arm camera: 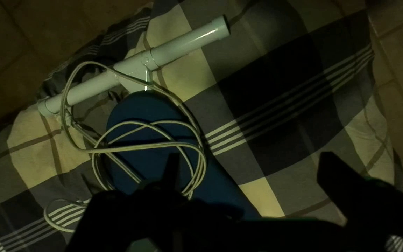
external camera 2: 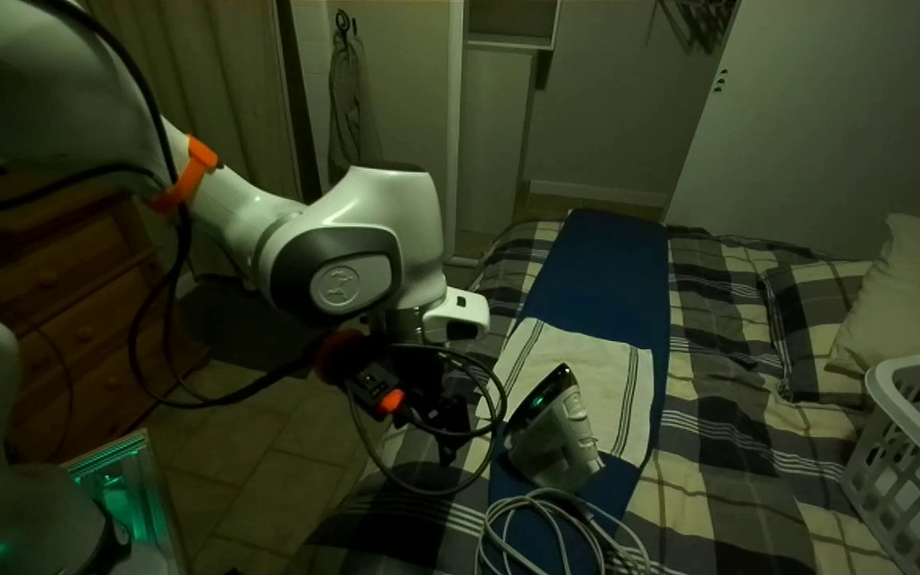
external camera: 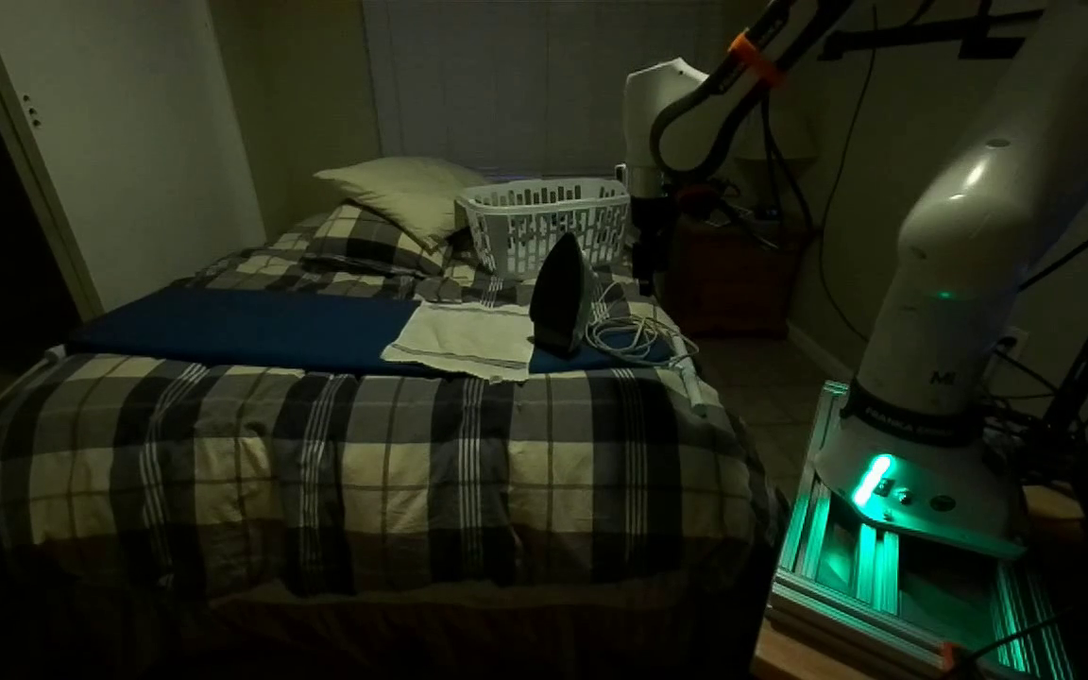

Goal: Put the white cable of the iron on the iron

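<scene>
The dark iron (external camera: 561,297) stands upright on its heel on the blue ironing board, with its tip up; it also shows in an exterior view (external camera 2: 556,443). The white cable (external camera: 638,326) lies in loose loops beside the iron at the board's end, also in an exterior view (external camera 2: 540,493). In the wrist view the cable (arm camera: 203,162) loops over the board and a white tube. My gripper (arm camera: 250,157) is open and empty above the bed; its left finger overlaps the cable loops in this view. The gripper (external camera 2: 446,447) hangs beside the iron, apart from it. The iron is mostly hidden in the wrist view.
The blue ironing board (external camera 2: 612,271) lies across the plaid bed (external camera: 412,472). A white cloth (external camera: 468,335) lies on it by the iron. A white laundry basket (external camera: 549,227) stands behind the iron, near a pillow (external camera: 412,189). A white tube (arm camera: 187,43) sticks out at the board's end.
</scene>
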You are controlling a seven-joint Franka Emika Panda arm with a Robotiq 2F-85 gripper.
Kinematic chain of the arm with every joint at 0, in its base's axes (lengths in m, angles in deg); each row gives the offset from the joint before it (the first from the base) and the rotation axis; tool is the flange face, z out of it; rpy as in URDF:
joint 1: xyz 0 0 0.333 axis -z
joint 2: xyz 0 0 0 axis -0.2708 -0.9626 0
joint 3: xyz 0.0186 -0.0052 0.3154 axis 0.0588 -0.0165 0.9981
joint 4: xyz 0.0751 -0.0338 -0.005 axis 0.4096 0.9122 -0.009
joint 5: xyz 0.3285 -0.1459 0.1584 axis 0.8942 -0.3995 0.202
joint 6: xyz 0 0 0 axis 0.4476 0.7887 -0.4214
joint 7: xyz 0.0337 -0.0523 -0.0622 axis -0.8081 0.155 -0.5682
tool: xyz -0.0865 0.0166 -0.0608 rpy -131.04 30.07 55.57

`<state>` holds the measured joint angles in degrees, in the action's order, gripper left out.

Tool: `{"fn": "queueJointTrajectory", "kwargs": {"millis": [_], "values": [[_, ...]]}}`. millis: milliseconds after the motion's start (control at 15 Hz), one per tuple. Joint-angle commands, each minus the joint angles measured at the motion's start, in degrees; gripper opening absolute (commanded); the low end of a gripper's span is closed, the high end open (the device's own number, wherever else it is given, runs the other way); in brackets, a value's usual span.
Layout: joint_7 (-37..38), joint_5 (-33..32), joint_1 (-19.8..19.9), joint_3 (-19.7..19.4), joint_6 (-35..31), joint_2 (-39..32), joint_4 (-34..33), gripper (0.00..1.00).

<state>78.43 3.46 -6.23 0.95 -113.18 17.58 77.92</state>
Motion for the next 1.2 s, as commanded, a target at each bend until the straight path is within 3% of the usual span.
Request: {"fn": "queueJointTrajectory", "kwargs": {"millis": [0, 400, 600, 867, 1133], "values": [[-2.48, -0.92, 1.07, -1.11, -4.04, -4.15, -1.37, 1.00], [-16.52, 3.41, 1.59, -5.92, -17.54, -14.88, -4.89, 1.00], [-21.88, 7.86, 2.39, -6.13, -21.83, -20.32, -6.76, 1.00], [-26.16, 18.02, 5.19, -2.46, -28.45, -27.09, -9.65, 1.00], [-29.14, 23.76, 11.22, 4.50, -30.56, -32.78, -13.55, 1.00]]}}
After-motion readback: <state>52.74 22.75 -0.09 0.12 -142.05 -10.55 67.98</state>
